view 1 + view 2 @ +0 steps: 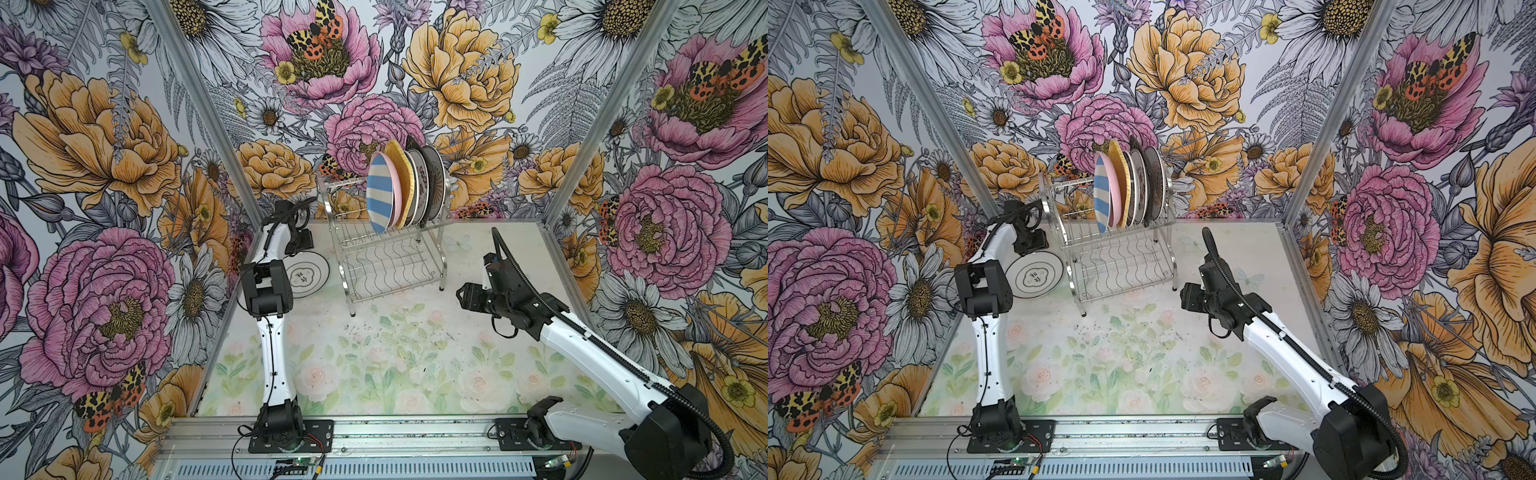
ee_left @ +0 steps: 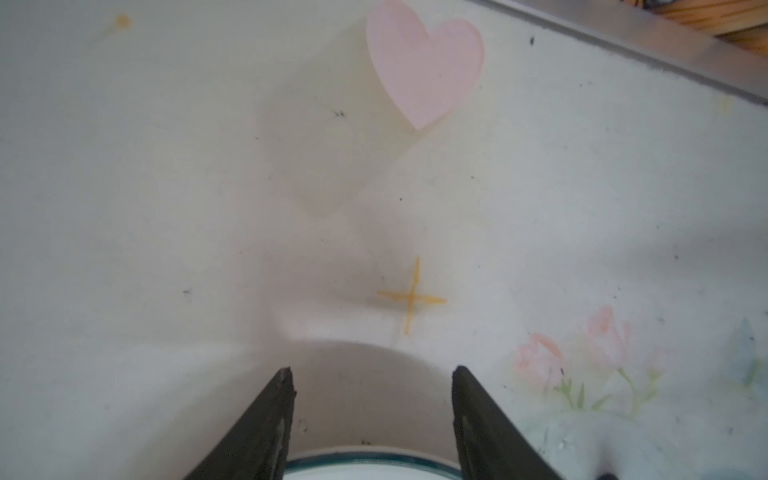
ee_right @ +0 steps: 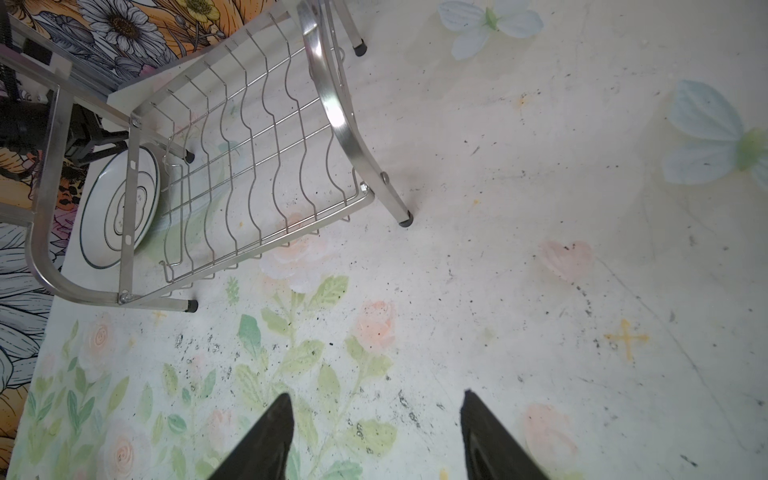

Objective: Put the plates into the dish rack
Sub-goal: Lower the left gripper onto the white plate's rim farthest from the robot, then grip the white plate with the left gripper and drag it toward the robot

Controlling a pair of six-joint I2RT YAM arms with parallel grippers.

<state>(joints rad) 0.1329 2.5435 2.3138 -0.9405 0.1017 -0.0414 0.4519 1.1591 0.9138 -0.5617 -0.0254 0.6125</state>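
The steel dish rack (image 1: 390, 266) (image 1: 1119, 262) stands at the back of the table. Its upper tier holds several plates on edge: the blue-white striped plate (image 1: 380, 195) (image 1: 1101, 193) in front, then a pink plate (image 1: 397, 189), a yellow one (image 1: 405, 183) and darker ones behind. One white plate with a dark rim (image 1: 307, 272) (image 1: 1036, 276) (image 3: 120, 208) lies flat left of the rack. My left gripper (image 1: 305, 245) (image 2: 372, 370) hovers open over that plate's far rim (image 2: 370, 465), not touching it. My right gripper (image 1: 461, 295) (image 3: 376, 397) is open and empty, right of the rack.
The rack's lower tier (image 3: 257, 158) holds nothing. Its curved side frame (image 3: 332, 104) and rubber-tipped legs stand between my two grippers. Floral walls close in the table on three sides. A metal rail (image 1: 374, 436) runs along the front edge.
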